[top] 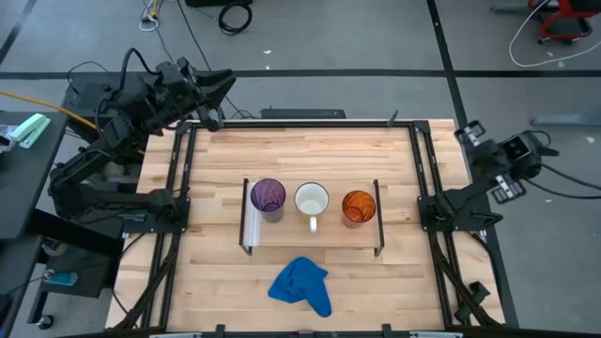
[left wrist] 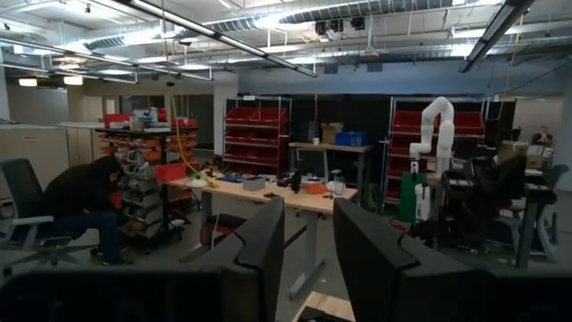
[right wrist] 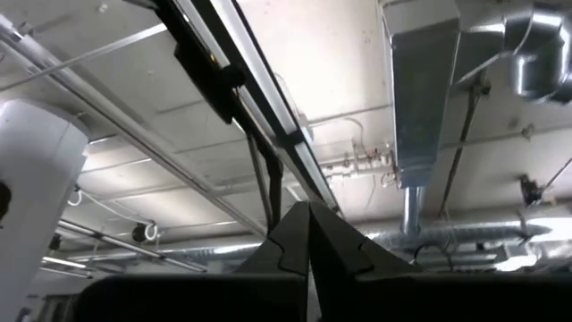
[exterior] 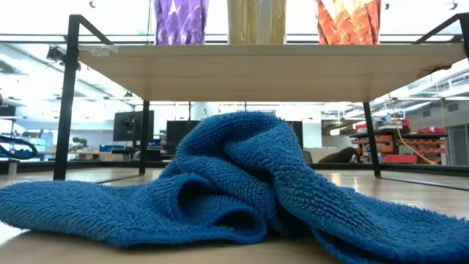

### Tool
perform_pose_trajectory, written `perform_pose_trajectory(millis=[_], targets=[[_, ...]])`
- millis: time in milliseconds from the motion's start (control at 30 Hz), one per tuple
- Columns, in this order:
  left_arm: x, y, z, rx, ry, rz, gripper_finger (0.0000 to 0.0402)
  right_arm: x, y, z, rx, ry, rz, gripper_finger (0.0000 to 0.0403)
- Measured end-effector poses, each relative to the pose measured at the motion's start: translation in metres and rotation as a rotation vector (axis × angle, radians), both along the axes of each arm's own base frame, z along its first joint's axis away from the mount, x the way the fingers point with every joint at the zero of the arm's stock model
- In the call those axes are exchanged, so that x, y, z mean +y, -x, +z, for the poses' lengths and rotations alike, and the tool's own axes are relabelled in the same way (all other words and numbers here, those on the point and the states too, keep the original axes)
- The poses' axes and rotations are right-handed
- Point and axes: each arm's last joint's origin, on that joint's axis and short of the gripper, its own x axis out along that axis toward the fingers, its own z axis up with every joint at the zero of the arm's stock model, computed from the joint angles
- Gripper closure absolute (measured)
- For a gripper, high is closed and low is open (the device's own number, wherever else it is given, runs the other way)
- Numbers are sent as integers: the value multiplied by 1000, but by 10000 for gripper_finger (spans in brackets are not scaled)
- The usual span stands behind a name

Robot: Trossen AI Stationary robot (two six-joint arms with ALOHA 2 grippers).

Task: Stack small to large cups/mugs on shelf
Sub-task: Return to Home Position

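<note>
Purple cup (top: 268, 195), white mug (top: 312, 199) and orange cup (top: 358, 205) line the shelf (top: 336, 236), so left jaws, parted, and right jaws, closed empty, are raised well above the surface (top: 310, 150).

**Q:** so what's the room around your rig like?

**A:** Big open workshop. Looking out past my left wrist there's red parts racks (left wrist: 268, 134) against a dark back wall, with a light-wood workbench (left wrist: 268, 192) in front. A person (left wrist: 85, 201) sits hunched in an office chair, and a white arm (left wrist: 435, 125) stands further off.

**Q:** floor? lights?

**A:** Grey floor (top: 329, 56) with dark seams and a cable coil (top: 234, 16) lying loose. Overhead there's long strip lights (left wrist: 214, 38) and silver ducting (right wrist: 420, 80) under a white ceiling.
</note>
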Motion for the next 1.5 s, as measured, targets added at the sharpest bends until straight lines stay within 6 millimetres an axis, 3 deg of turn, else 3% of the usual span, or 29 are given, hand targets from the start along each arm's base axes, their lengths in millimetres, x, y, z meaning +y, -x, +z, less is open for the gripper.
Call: perform_pose_trajectory(millis=[200,433,667,933,1367,1500], targets=[[1,-5,-2,14,7,-8,294,2,-5,-13,72,-48,83,387],[1,-7,-5,39,-6,-6,294,-5,6,-34,101,-102,37,388],[0,-8,-33,86,16,-11,294,-8,13,-49,102,-110,46,389],[-9,25,-49,52,16,71,294,-8,9,-54,185,-167,40,389],[-39,89,-101,-53,59,241,294,-11,16,-45,126,-134,-12,389],[-46,105,-113,-59,88,306,294,-10,13,-48,191,-151,31,389]])
